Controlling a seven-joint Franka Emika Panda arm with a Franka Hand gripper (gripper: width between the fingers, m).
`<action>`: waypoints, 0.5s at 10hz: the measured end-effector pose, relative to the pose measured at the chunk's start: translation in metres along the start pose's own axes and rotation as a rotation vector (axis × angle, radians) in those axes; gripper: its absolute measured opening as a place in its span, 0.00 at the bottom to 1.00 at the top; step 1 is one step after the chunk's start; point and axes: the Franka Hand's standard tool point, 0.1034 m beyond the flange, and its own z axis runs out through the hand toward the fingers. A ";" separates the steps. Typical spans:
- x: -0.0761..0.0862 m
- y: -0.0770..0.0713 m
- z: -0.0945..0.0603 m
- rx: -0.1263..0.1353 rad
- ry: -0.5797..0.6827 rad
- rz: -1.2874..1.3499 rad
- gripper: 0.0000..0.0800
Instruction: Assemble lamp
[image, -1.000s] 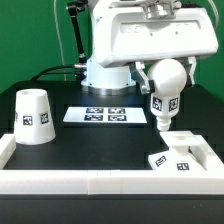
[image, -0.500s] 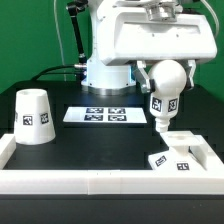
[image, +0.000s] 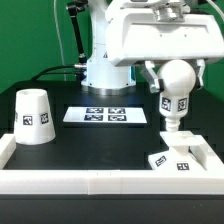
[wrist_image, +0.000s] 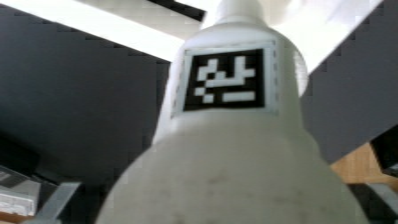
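My gripper (image: 177, 68) is shut on the round bulb (image: 178, 84) and holds it upright, stem down. The stem tip (image: 172, 122) hangs just above the flat square base (image: 183, 157), which lies at the front on the exterior view's right. I cannot tell whether stem and base touch. The cup-like tapered shade (image: 33, 116) stands wide end down on the exterior view's left, far from the gripper. In the wrist view the bulb (wrist_image: 222, 160) fills the picture, its tag (wrist_image: 228, 80) facing the camera, and the fingers show at both lower edges.
The marker board (image: 105, 116) lies flat in the middle of the black table. A low white wall (image: 80, 181) runs along the table's front and sides. The robot's white body (image: 110, 65) stands at the back.
The gripper has carried the bulb toward the exterior view's right. The bulb has stayed upright, and its stem hangs over the base.
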 end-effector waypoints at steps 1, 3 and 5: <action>-0.001 0.001 0.000 -0.001 -0.002 0.002 0.72; -0.001 0.002 0.001 -0.001 -0.002 0.003 0.72; -0.001 0.001 0.002 -0.008 0.008 0.002 0.72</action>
